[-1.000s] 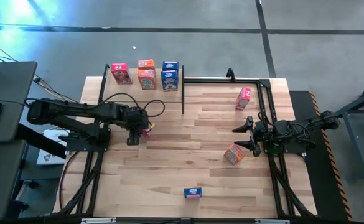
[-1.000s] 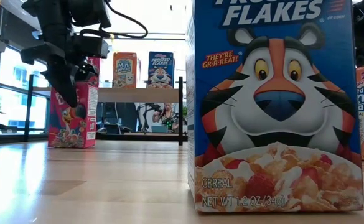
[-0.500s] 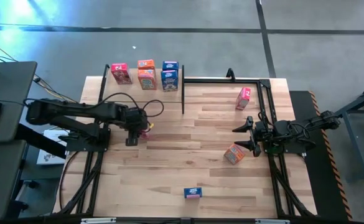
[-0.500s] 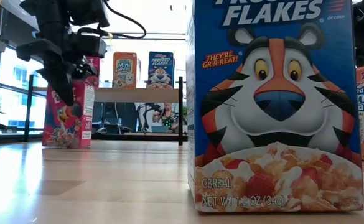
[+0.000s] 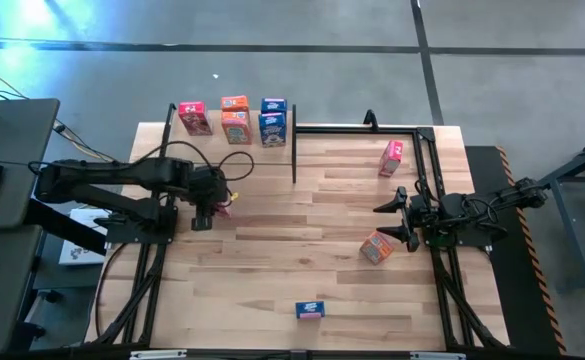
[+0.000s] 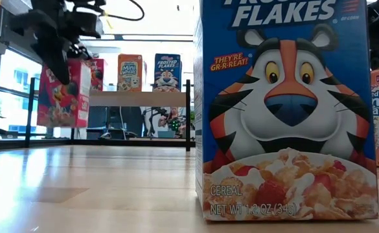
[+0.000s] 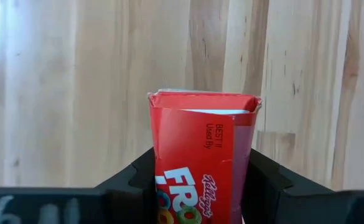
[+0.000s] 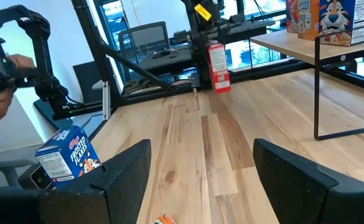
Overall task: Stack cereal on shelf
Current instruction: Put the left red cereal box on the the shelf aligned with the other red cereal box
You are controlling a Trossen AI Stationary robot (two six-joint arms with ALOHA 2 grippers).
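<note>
My left gripper [image 5: 204, 207] is over the table's left part, shut on a pink-red cereal box [image 6: 63, 94] that hangs above the tabletop. The shelf [image 6: 137, 98] at the far left carries a pink-red box [image 5: 194, 117], two orange boxes [image 5: 236, 120] and two blue boxes [image 5: 273, 122], all upright. My right gripper [image 5: 387, 222] waits open at the table's right side, with an orange box [image 5: 376, 247] standing just beside it. Another pink-red box [image 5: 392, 157] stands farther back on the right. A blue box [image 5: 310, 310] stands near the near edge. My left gripper pinches the pink-red box between its two fingers [image 7: 138, 180], one on each narrow side [image 7: 160, 174]. The fingers come from above, pointing down, on the box's upper part [image 6: 72, 65]. The box is lifted clear of the table and hangs below them, slightly tilted.
The blue box [image 6: 286, 110] fills the low view's foreground. A thin black post [image 5: 294, 155] stands at the shelf's right end, and a black frame rail [image 5: 372, 126] runs along the far edge. Bare planks [image 5: 292, 230] lie between the arms. A person's hand [image 8: 4, 62] shows beyond the table.
My left gripper moved toward the table's left edge and then up, staying shut on the pink-red box. The box first shifted left at table height, then rose clear of the tabletop.
</note>
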